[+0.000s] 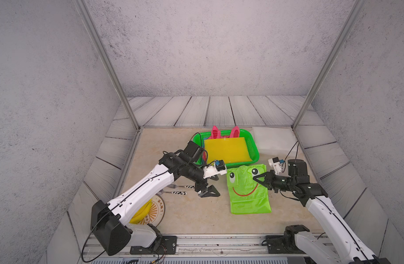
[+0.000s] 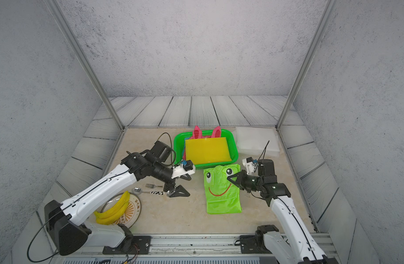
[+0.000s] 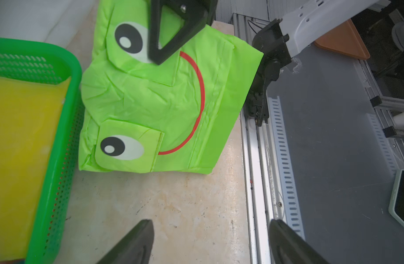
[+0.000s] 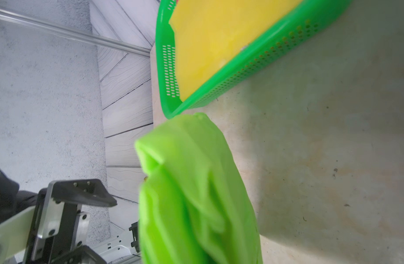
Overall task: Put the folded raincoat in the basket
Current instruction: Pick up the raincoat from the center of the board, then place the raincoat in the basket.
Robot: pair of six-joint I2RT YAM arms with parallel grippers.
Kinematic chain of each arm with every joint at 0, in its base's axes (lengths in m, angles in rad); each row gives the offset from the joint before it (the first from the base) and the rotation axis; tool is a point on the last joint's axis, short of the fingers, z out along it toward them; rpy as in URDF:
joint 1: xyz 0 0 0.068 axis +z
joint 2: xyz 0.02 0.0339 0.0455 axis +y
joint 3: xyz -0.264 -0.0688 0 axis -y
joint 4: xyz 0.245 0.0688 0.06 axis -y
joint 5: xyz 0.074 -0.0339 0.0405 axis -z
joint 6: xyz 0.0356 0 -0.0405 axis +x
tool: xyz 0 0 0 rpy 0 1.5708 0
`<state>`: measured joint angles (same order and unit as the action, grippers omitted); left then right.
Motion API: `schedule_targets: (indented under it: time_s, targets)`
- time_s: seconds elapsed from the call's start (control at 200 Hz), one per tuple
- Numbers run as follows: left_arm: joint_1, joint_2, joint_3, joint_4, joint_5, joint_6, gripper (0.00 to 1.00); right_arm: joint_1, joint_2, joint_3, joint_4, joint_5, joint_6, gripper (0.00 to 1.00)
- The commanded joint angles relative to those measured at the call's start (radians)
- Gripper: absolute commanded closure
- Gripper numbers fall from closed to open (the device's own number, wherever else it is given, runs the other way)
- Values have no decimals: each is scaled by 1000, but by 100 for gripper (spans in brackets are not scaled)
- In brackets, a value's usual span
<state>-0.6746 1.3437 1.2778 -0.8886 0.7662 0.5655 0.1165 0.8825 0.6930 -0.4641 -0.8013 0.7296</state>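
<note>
the raincoat (image 1: 247, 194), lime green with a frog face of two eyes and a red smile, is held folded face up above the table (image 1: 196, 217) by the right gripper, its top edge just beside the near wall of the basket (image 1: 254, 146), a shallow, bright green rectangle with perforated sides.

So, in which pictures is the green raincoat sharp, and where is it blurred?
Right wrist view: the raincoat sits close to the lens, soft and out of focus. Left wrist view: it is sharp, creases clear. Both top views: clear, evenly lit, no glare.
</note>
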Motion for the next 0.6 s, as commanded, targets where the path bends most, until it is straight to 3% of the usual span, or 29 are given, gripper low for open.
schedule_targets:
  time_s: [0.0, 0.285, 0.596]
  targets:
    - [72, -26, 22, -54, 9, -23, 14, 2, -35, 71, 25, -33, -138, 100]
    - [259, -44, -11, 19, 123, -109, 12, 29, -35, 114, 321, -100, -280, 100]
    - [321, -15, 79, 11, 154, -48, 11, 89, 92, 199, 549, -189, -356, 100]
